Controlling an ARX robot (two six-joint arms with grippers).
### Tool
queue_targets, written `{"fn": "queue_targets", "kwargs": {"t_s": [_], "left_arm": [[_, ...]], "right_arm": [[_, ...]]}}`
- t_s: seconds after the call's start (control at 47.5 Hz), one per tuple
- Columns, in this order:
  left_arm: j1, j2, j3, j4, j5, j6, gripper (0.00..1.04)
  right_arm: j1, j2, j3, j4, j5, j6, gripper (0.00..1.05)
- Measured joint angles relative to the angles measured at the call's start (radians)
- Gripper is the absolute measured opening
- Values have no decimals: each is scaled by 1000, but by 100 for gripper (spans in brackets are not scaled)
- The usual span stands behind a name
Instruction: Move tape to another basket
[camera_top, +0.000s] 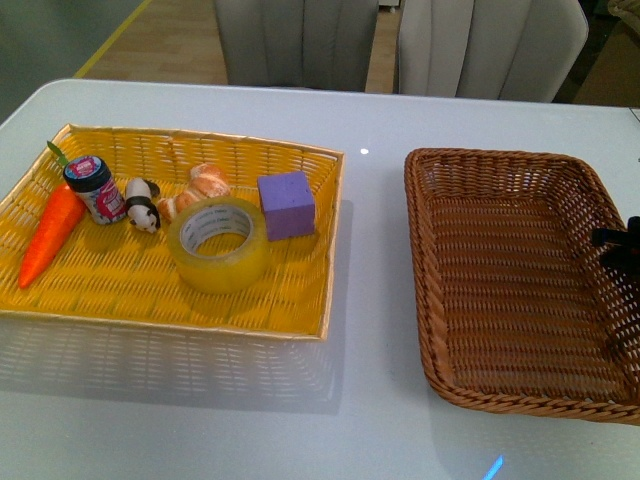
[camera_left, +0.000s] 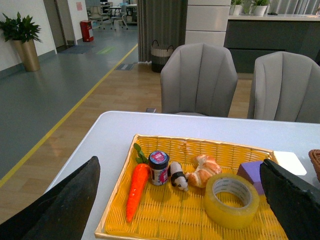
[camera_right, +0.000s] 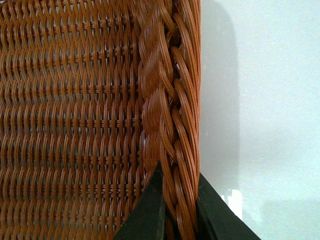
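The tape (camera_top: 218, 243), a yellowish translucent roll with a white core, lies flat in the yellow basket (camera_top: 100, 290); the left wrist view shows the tape (camera_left: 231, 200) too. The brown wicker basket (camera_top: 520, 300) stands empty at the right. My right gripper (camera_top: 618, 245) is shut on that basket's right rim; in the right wrist view the braided rim (camera_right: 172, 125) runs between the two black fingers (camera_right: 150, 210). My left gripper (camera_left: 182, 200) is held open and level, high up and back from the yellow basket, well short of the tape.
In the yellow basket with the tape lie a toy carrot (camera_top: 52, 232), a small jar (camera_top: 95, 188), a panda figure (camera_top: 143, 205), a croissant (camera_top: 200, 186) and a purple cube (camera_top: 287, 204). Two grey chairs (camera_top: 400, 45) stand behind the white table (camera_top: 370, 400).
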Motion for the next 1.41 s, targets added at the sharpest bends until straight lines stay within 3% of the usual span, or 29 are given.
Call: {"fn": "queue_targets", "kwargs": {"t_s": [0.379, 0.694, 0.926, 0.968, 1.031, 1.094, 1.199, 1.41], "left_arm": [[0, 0, 0, 0, 0, 0, 96], [0, 0, 0, 0, 0, 0, 96], [0, 0, 0, 0, 0, 0, 96], [0, 0, 0, 0, 0, 0, 96], [0, 0, 0, 0, -1, 0, 96], [0, 0, 0, 0, 0, 0, 96], [0, 0, 0, 0, 0, 0, 96], [0, 0, 0, 0, 0, 0, 96]], "right_arm": [[77, 0, -5, 13, 4, 37, 8], [-2, -92, -85, 105, -31, 56, 70], [-95, -330, -238, 258, -84, 57, 97], [-119, -381, -315, 423, -129, 56, 91], [-122, -433, -445, 734, -117, 55, 79], [-106, -471, -531, 888, -111, 54, 70], [-62, -555, -645, 998, -82, 53, 53], [3, -730, -806, 978, -20, 53, 18]]}}
